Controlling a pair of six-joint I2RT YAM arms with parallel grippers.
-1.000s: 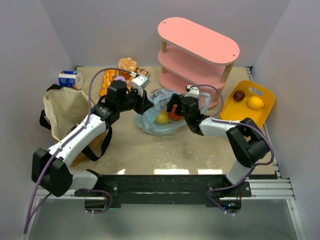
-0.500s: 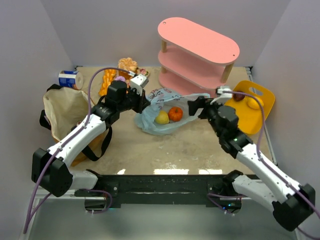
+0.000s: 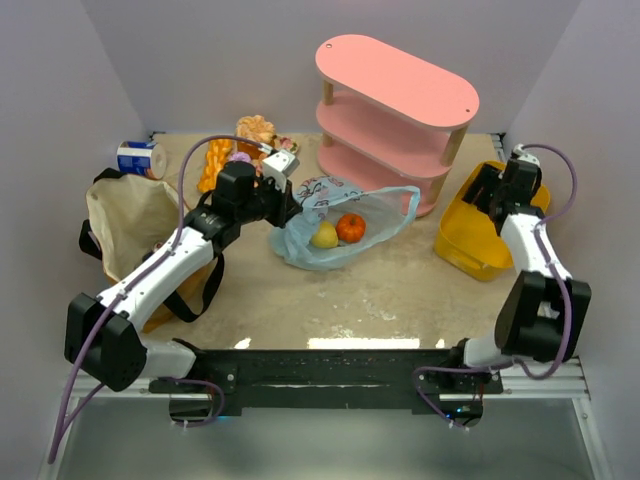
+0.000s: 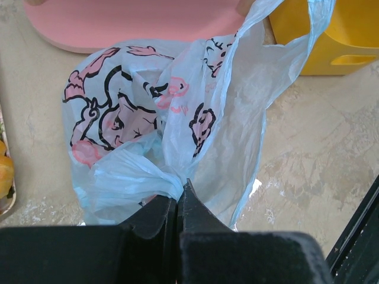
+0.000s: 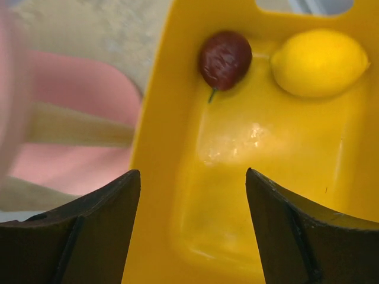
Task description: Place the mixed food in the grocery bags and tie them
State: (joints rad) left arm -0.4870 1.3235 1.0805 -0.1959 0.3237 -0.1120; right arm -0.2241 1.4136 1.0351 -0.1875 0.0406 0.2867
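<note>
Pale lilac walls enclose a mottled beige tabletop [image 3: 380,290] with a rough, stone-like finish.

- Light-blue plastic bag [image 3: 312,250]: thin, translucent, crinkled film printed with pink cartoon figures outlined in black. It lies at the tabletop's middle, just in front of the pink shelf, with one loop handle [image 3: 405,200] trailing toward the right edge. A round orange fruit [image 3: 350,227] and a yellow fruit [image 3: 324,236] show through the film, touching each other.
- Left jaws: clenched on a bunched twist of the bag's film at its left side.
- Right jaws: black and wedge-shaped, released and spread wide with nothing between them, above the yellow basket.
- Yellow basket [image 3: 470,250]: glossy moulded plastic, rounded rectangle with a cut-out handle, at the right edge. It holds a smooth lemon [image 5: 320,62] and a wrinkled dark-red fruit [image 5: 225,58], lying close together at its far end.
- Tan canvas tote [image 3: 130,225]: soft and slumped, with black straps, at the left edge.
- Pink shelf [image 3: 395,90]: three oval tiers on wooden posts, at the far edge.
- Blue-and-white can [image 3: 138,158]: on its side in the far left corner.
</note>
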